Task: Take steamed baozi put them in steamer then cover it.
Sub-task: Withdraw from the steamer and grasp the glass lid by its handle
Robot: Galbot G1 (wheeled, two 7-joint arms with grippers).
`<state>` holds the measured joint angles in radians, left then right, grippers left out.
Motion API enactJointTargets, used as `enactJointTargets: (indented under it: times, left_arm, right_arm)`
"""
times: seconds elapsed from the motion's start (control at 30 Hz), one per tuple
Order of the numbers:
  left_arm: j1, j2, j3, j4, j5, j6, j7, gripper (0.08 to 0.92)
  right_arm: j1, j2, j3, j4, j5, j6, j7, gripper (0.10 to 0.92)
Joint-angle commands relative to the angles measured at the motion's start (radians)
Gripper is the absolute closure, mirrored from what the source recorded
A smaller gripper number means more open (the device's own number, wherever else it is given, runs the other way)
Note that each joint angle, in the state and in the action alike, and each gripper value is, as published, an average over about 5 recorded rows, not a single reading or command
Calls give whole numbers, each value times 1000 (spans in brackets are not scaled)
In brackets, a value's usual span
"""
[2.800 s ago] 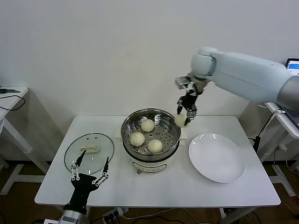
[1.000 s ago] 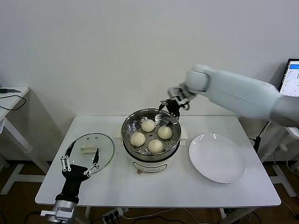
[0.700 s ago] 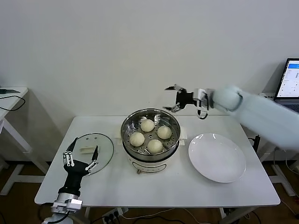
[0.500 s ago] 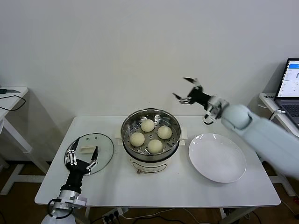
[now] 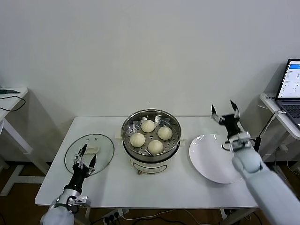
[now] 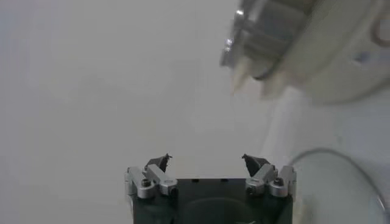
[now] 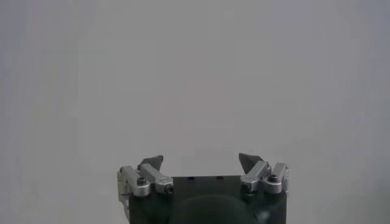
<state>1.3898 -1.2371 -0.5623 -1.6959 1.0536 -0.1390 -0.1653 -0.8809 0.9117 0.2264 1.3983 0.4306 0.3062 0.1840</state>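
The rectangular white table (image 5: 154, 187) carries three items in a row: a round clear glass lid with a cream handle (image 5: 89, 153) at the left, a large round shiny stainless-steel steamer on a white base (image 5: 151, 139) at the centre, and a flat round white plate (image 5: 216, 157) at the right, its near-right part hidden behind the right arm. Bare tabletop lies along the near edge and between the steamer and each neighbour. Four smooth cream-white dome-shaped baozi (image 5: 147, 125) sit on the perforated tray inside the uncovered steamer, well apart from both sets of fingers. The right gripper (image 5: 223, 110) is raised above the far right part of the plate, pointing upward, fingers spread apart and holding nothing. The left gripper (image 5: 83, 156) stands over the near edge of the glass lid, pointing up and away, fingers apart and empty; it does not touch the lid.
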Motion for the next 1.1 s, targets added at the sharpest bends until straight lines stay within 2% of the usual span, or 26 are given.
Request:
enactJointTargets:
  times: [0.03,0.57,1.1]
  left_arm:
    - [-137,-2,20,243,257,-4,-36,177]
    - [-236,-24,29,330,271,64,-64,177]
    - [-316,-42,40,387,254,134,-34,177]
  right_arm:
    - [-277,153,202,29,-76,44,38,203]
    - [-291,212,150,34,-162,38,30,203]
    - [-293,229,144,21,-187,41,22,203]
